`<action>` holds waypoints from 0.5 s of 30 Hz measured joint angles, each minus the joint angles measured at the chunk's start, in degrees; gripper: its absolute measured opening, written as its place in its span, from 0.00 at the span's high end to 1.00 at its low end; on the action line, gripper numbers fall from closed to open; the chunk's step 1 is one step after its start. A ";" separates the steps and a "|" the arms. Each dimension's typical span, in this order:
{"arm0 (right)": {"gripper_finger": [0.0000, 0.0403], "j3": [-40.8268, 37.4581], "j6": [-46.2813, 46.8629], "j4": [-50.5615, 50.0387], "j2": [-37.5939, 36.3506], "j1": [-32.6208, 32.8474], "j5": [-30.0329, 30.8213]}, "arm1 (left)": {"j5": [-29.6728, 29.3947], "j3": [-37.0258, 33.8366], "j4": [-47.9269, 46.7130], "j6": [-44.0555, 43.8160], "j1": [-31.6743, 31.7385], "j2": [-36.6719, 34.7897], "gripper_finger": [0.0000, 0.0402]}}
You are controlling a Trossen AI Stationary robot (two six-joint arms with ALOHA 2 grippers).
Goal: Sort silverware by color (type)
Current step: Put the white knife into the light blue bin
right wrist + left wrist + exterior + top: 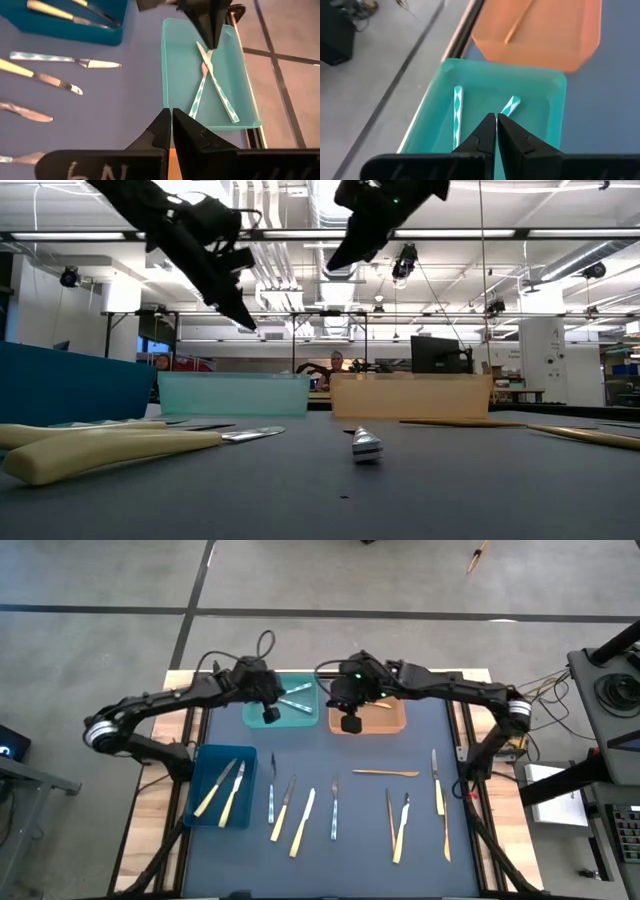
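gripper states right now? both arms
Left gripper: shut, empty, above the teal bin.
Right gripper: shut, empty, above the orange bin.

You've got three bins: one (222,802) at the table's left, two (283,702) (368,718) side by side at the back. Two pieces (228,792) lie in the left bin; loose silverware (340,808) rows the front.

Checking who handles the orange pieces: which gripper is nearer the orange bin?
Right. The right gripper hangs shut at the orange bin's near-left corner. The left gripper, also shut, hangs over the teal bin beside it, farther off.
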 joint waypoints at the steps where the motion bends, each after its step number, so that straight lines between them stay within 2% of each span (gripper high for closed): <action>1: 0.98 -1.97 0.85 1.76 -1.28 0.00 -0.01 | 0.01 0.84 -0.76 1.36 0.16 1.18 1.00; 8: 0.98 -12.80 4.07 12.57 -8.89 0.35 0.00 | 0.76 6.99 -7.43 8.96 2.03 9.96 1.00; 15: 0.98 -16.53 5.28 15.58 -11.75 0.61 0.04 | 1.11 12.67 -11.54 12.53 4.49 18.67 1.00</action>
